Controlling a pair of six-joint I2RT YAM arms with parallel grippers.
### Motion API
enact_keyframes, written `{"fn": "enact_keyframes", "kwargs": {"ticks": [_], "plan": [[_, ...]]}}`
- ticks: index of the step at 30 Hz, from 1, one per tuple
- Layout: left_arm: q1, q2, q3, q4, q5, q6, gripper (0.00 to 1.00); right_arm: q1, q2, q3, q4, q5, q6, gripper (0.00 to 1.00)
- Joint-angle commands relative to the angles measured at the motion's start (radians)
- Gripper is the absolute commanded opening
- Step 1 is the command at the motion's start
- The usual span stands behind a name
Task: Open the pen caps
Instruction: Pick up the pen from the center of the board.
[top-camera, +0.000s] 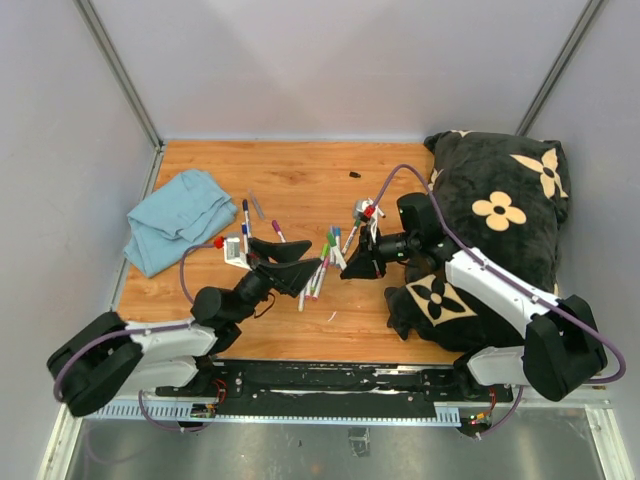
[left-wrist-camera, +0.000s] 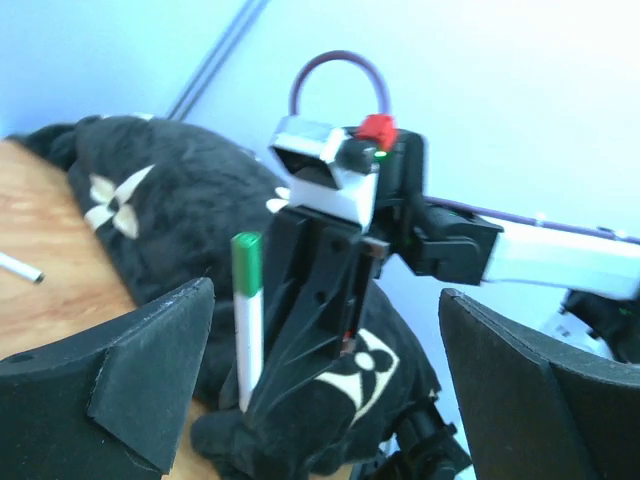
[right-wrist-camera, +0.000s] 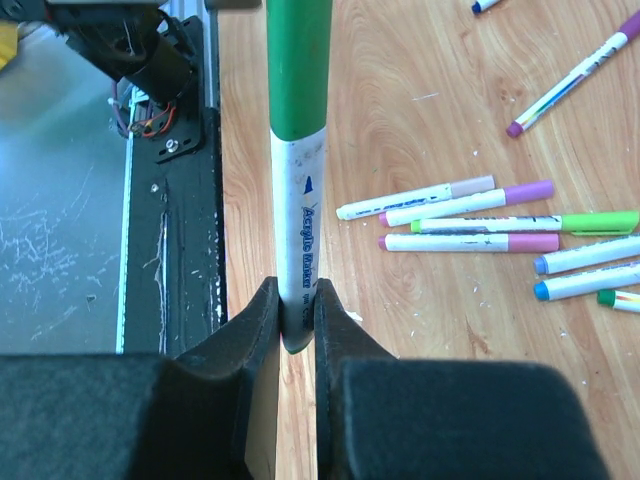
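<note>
Right gripper (right-wrist-camera: 296, 300) clamped on butt end of white marker (right-wrist-camera: 298, 220), green cap (right-wrist-camera: 298, 70) on, top centre of right-wrist frame. Left gripper (left-wrist-camera: 325, 300) jaws wide; same cap shows in the gap, left of centre. More capped markers (right-wrist-camera: 480, 215) loose on table (right-wrist-camera: 400, 90), centre right.

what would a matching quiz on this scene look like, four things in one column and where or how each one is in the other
Things
1. green-capped pen
2. left gripper
3. blue cloth
4. black pillow

Place or state
a. open, nothing between its fingers
b. right side of the table
c. clamped in the right gripper
d. left side of the table

Pairs: 1-c, 2-a, 3-d, 4-b
</note>
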Motion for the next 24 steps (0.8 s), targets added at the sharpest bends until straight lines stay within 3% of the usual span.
{"fn": "enact_keyframes", "kwargs": {"ticks": [1, 6, 10, 15, 24], "plan": [[0.025, -0.170, 0.040, -0.196, 0.207, 0.076, 0.99, -0.011, -0.028, 0.049, -0.128, -0.054, -0.171, 0.01], [0.041, -0.331, 0.066, -0.456, 0.201, 0.133, 0.99, -0.013, -0.018, 0.064, -0.175, -0.053, -0.225, 0.01], [0.069, -0.363, 0.105, -0.582, 0.240, 0.132, 0.99, -0.013, -0.017, 0.070, -0.194, -0.053, -0.245, 0.01], [0.090, -0.306, 0.127, -0.572, 0.310, 0.091, 0.99, -0.013, -0.016, 0.072, -0.207, -0.047, -0.262, 0.01], [0.153, -0.188, 0.135, -0.415, 0.424, -0.008, 0.99, -0.013, 0.003, 0.078, -0.219, -0.057, -0.271, 0.01]]}}
